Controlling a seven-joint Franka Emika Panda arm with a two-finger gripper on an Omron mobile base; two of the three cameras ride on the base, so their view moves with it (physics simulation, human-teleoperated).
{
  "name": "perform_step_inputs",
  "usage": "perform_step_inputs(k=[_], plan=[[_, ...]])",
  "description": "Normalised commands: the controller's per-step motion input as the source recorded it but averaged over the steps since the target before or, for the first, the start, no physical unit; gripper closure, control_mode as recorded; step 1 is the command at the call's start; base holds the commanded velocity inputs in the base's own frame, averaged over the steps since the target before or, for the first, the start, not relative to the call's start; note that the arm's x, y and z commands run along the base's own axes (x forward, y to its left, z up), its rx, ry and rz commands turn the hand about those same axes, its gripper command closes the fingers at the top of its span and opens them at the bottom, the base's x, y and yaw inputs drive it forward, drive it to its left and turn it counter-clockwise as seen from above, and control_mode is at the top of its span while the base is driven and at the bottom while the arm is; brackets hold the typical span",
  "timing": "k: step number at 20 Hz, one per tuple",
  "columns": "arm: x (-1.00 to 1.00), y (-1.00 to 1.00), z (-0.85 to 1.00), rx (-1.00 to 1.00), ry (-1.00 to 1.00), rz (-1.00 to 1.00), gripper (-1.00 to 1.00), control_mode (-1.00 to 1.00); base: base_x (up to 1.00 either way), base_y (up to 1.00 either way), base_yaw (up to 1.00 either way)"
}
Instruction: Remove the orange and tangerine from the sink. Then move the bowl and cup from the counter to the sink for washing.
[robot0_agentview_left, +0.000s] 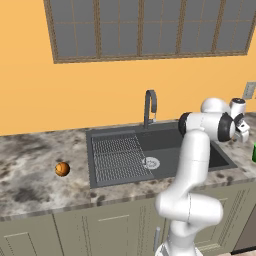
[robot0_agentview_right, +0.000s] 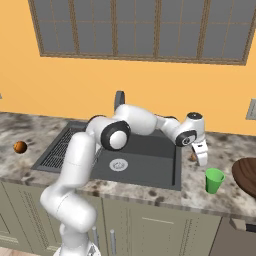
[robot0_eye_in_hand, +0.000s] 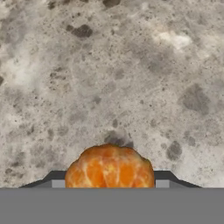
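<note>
The wide dark grey rectangular sink (robot0_agentview_left: 165, 150), with its ribbed draining grid, round silver drain and curved dark faucet (robot0_agentview_left: 150, 107), has no fruit in it now, so the first half of the task looks almost finished. One small round orange fruit (robot0_agentview_left: 62, 169) lies on the speckled grey stone desk (robot0_agentview_left: 35, 175) well to the left of the sink, near the middle of that part of the desk. I cannot tell from the pictures if this one is the orange or the tangerine. The second fruit, a bright orange one with segmented peel (robot0_eye_in_hand: 109, 166), sits between the two dark fingers of the end effector (robot0_agentview_right: 201, 159), which hangs low over the desk just to the right of the sink. The fingers stand apart by the width of this fruit and appear clamped on it; whether the fruit already touches the desk I cannot tell. In my judgement this fruit must only be let go there. The second half is not yet begun: the small bright green cylindrical cup (robot0_agentview_right: 214, 180) stands upright near the front edge of the desk on the right side, and the wide reddish-brown wooden bowl (robot0_agentview_right: 246, 176) is just beside it at the right edge of the right base view. Both have to go in the sink.
</note>
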Motion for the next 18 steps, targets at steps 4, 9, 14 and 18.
perform_step_inputs(k=[4, 9, 14, 18], plan=[[0.12, -0.02, -0.1, 0.0, 0.04, 0.04, 1.0, -1.0, 0.0, 0.0, 0.0], [0.12, -0.02, -0.13, 0.0, 0.02, 0.05, 1.0, -1.0, 0.0, 0.0, 0.0], [0.09, -0.12, -0.16, 0.0, 0.03, 0.04, 1.0, -1.0, 0.0, 0.0, 0.0], [0.08, -0.14, -0.16, 0.0, 0.03, 0.04, 1.0, -1.0, 0.0, 0.0, 0.0]])
